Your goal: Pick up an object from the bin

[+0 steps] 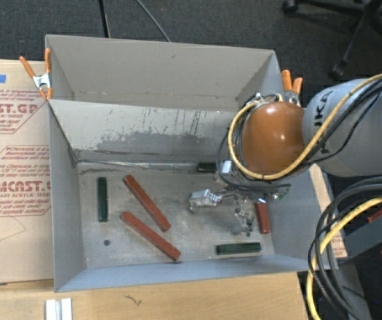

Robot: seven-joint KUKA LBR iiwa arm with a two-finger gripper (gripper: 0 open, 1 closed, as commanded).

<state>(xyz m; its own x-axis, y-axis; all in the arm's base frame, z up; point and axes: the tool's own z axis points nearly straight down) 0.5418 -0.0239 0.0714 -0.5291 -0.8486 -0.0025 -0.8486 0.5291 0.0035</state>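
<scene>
The gripper (223,212) is pictured lowered over the right of the grey bin (67,179), its fingers spread apart, a short red bar (263,217) just beside them.

Arm in from the right, wrist pointed down, gripper (225,211) spread.
An orange dome cover (271,139) sits on the wrist directly above the jaws. Yellow and black cables (239,122) loop round it and run back rightward along the grey arm link (351,129). Below the cover two metal fingers (205,199) splay: one juts out left of the jaw gap, the other points down on its right. Jaws stand well apart.
</scene>
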